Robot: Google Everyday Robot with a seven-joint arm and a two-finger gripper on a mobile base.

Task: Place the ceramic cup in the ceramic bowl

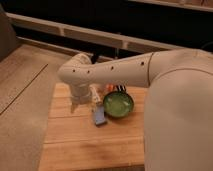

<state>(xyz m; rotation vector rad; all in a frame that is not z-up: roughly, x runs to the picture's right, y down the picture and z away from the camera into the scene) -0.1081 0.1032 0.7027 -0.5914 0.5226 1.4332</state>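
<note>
A big white arm (120,70) reaches in from the right side and goes across to the left. It bends down over a wooden table (85,145). The gripper (76,102) hangs at the end of the arm, well above the back left part of the table. I cannot tell if the gripper is wide, narrow or holding something, because it blends in with the arm above it. The ceramic bowl (118,104) sits on the table to the right of the gripper, close under the arm. It is round, shiny green inside and dark around the edge, and nothing is in it. Between the gripper and the bowl there is a pale whitish thing (94,95) that leans a little. It is just beside the bowl's left edge. I cannot tell if this is the ceramic cup or something else. A flat blue thing (99,116) lies on the table in front of the pale thing, touching or nearly touching the bowl's left side. A small orange thing (116,88) peeks out behind the bowl, under the arm. The floor (20,100) to the left of the table is brown.
</note>
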